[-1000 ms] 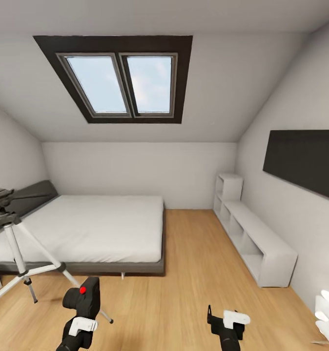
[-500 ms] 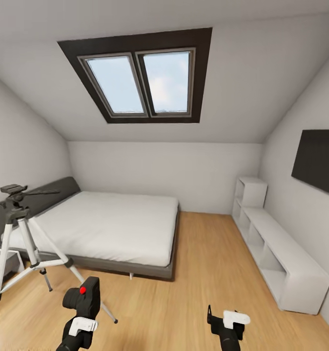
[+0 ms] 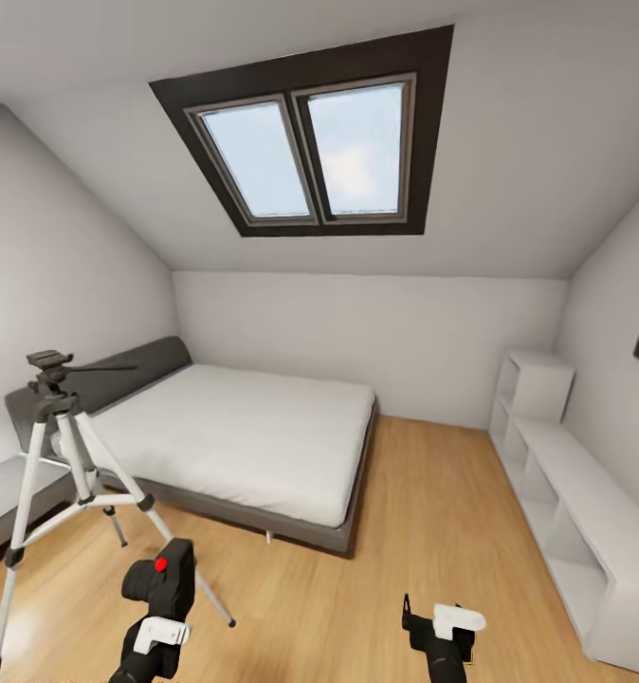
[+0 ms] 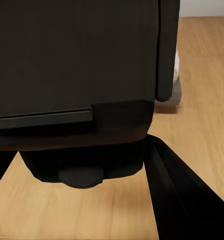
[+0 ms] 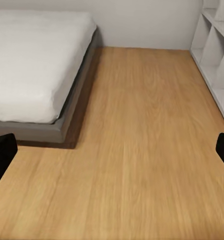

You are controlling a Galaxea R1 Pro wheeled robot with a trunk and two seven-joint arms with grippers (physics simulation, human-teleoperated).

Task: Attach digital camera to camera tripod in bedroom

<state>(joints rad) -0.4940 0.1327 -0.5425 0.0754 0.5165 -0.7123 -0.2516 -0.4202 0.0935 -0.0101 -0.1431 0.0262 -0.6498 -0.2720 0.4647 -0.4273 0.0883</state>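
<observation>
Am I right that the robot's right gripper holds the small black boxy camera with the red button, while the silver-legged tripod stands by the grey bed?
Not quite. The left gripper holds the small black boxy camera, as the head view shows; the right gripper holds nothing there. The silver-legged tripod does stand by the grey bed.

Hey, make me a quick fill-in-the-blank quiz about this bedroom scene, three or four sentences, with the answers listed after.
1. The digital camera is held in the robot's ____ end effector.
2. The camera tripod stands on the wood floor beside the ____.
3. The round button on top of the digital camera is coloured ____.
4. The right end effector is open and holds ____.

Missing words: left; bed; red; nothing
</observation>
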